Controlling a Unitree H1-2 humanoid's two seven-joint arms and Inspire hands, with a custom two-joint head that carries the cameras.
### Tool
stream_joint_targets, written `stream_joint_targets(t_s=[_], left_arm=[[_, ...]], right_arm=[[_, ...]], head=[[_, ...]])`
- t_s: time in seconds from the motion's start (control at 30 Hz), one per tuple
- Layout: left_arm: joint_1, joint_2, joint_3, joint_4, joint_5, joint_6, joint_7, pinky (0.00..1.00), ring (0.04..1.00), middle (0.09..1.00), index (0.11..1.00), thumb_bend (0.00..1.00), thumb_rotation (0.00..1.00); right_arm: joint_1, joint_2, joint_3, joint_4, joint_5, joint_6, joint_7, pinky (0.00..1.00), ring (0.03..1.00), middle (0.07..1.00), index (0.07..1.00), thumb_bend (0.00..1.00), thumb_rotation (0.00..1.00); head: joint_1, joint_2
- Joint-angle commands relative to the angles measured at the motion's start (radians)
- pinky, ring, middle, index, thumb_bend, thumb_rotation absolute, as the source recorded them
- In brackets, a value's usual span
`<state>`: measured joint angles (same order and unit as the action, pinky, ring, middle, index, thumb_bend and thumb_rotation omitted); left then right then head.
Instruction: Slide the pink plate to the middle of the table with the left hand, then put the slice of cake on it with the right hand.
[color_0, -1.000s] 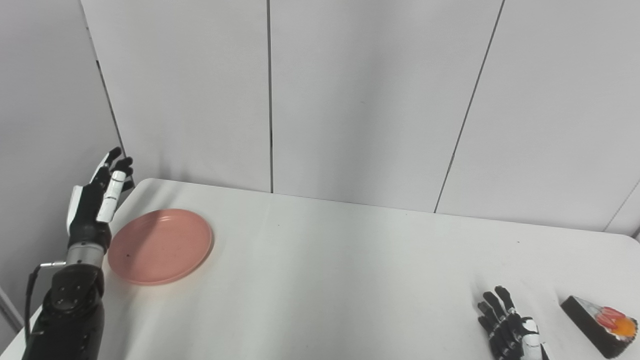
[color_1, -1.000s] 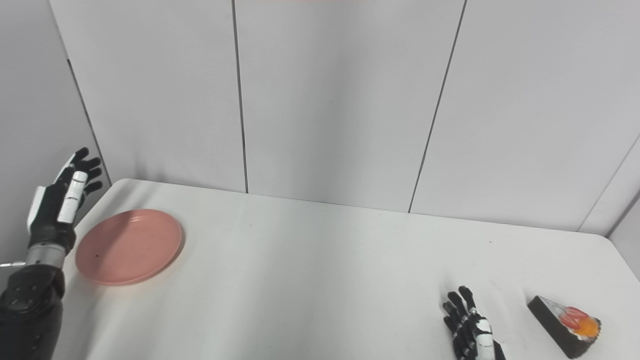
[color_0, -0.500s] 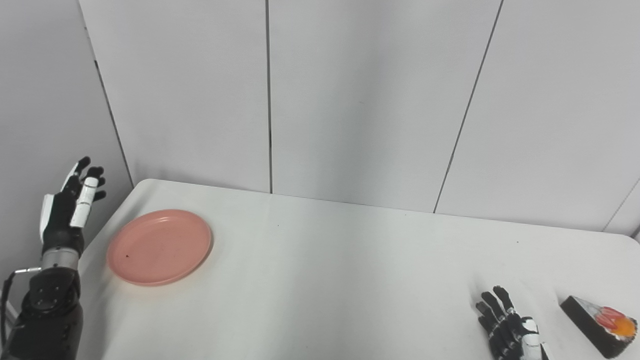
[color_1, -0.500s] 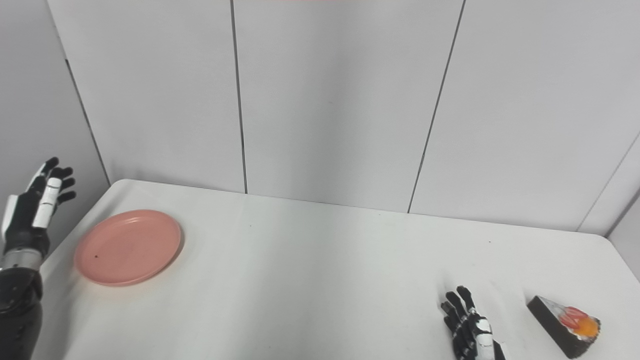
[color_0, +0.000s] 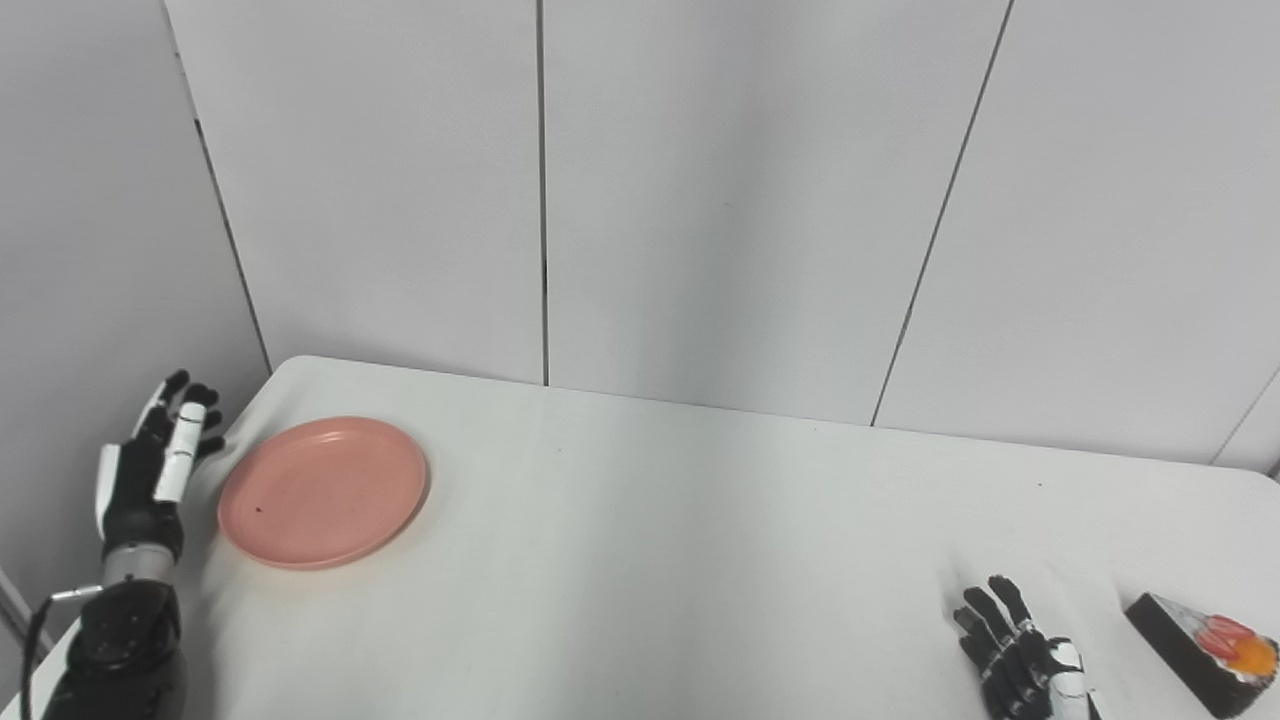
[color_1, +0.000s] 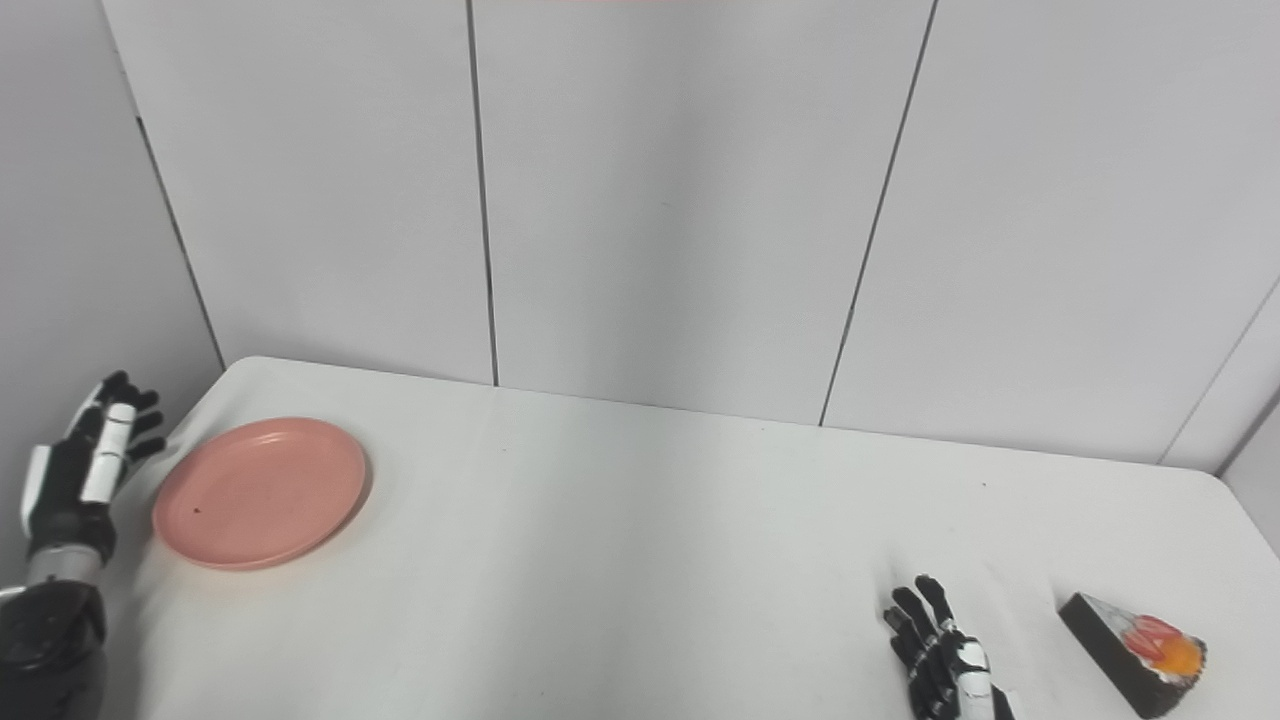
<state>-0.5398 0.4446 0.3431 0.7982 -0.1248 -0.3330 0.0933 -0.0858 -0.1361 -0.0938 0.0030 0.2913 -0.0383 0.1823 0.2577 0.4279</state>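
Left hand (color_0: 150, 470), fingers extended and close together, is hovering just outside the pink plate (color_0: 322, 492), apparently preparing the slide, which requires rim contact and an inward push.

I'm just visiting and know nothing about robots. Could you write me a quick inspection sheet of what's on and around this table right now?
Surface: white table, plain.
Job's things: pink plate near the left end, nothing on it; slice of cake at the right edge.
Clutter: nothing seen.
Hands: left hand open, raised beside the plate, apart from it; right hand open, low by the cake, not touching it.
Cables: thin cable at the left wrist.
Surroundings: grey wall panels.
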Motion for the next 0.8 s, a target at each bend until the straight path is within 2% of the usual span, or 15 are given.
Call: stream_joint_targets(t_s=[0.0, 0.27, 0.43, 0.53, 0.77], left_arm=[[-0.023, 0.017, -0.002, -0.035, -0.004, -0.007, 0.014, 0.76, 0.811, 0.828, 0.881, 0.65, 0.83], [-0.006, -0.017, -0.026, -0.030, -0.001, 0.012, 0.005, 0.79, 0.821, 0.828, 0.874, 0.67, 0.80], [0.013, -0.033, -0.048, -0.049, -0.005, 0.044, -0.016, 0.76, 0.813, 0.827, 0.877, 0.69, 0.82], [0.019, -0.039, -0.055, -0.050, -0.017, 0.043, -0.027, 0.75, 0.809, 0.825, 0.881, 0.69, 0.81], [0.032, -0.063, -0.058, -0.072, -0.051, 0.036, -0.046, 0.74, 0.804, 0.829, 0.905, 0.67, 0.84]], right_arm=[[0.011, -0.005, -0.007, -0.027, 0.005, 0.034, -0.008, 0.98, 0.925, 0.923, 0.947, 0.78, 1.00], [0.016, 0.000, -0.008, -0.050, 0.005, 0.054, -0.020, 0.98, 0.922, 0.917, 0.940, 0.78, 1.00], [0.019, -0.002, -0.006, -0.066, -0.001, 0.066, -0.026, 0.98, 0.921, 0.915, 0.941, 0.79, 1.00], [0.020, -0.005, -0.006, -0.065, 0.000, 0.062, -0.024, 0.98, 0.924, 0.919, 0.943, 0.78, 1.00], [0.023, -0.005, -0.004, -0.073, -0.012, 0.066, -0.031, 0.96, 0.913, 0.912, 0.935, 0.77, 1.00]], head=[[0.000, 0.000], [-0.007, 0.009], [-0.012, 0.014], [-0.013, 0.017], [-0.019, 0.020]])
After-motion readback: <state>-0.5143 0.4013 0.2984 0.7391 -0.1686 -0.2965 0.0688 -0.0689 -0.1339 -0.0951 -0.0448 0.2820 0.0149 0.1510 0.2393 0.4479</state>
